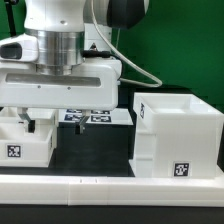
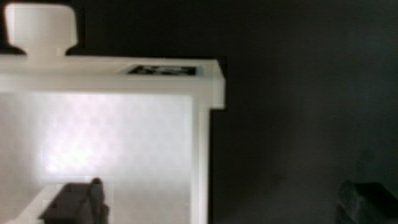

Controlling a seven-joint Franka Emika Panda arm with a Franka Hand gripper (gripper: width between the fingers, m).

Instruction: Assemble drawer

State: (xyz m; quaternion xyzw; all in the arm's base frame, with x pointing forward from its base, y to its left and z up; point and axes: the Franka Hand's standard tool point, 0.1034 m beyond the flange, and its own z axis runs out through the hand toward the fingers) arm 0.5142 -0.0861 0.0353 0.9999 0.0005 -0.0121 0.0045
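A shallow white drawer tray (image 1: 25,145) with a square tag on its front stands at the exterior view's left. The big white boxy casing (image 1: 175,130), open on top and tagged low on its front, stands at the exterior view's right. My gripper (image 1: 30,124) hangs right over the tray. In the wrist view the tray (image 2: 107,130) shows its round knob (image 2: 39,30) and a tag (image 2: 160,70). My gripper (image 2: 219,203) is open and straddles the tray's side wall, one finger (image 2: 75,202) over the tray's inside and the other over the dark table. Only one tray shows.
The marker board (image 1: 88,117) lies on the black table behind, between tray and casing. A long low white rail (image 1: 110,187) runs along the front edge. A green wall stands behind. A black strip of table separates tray and casing.
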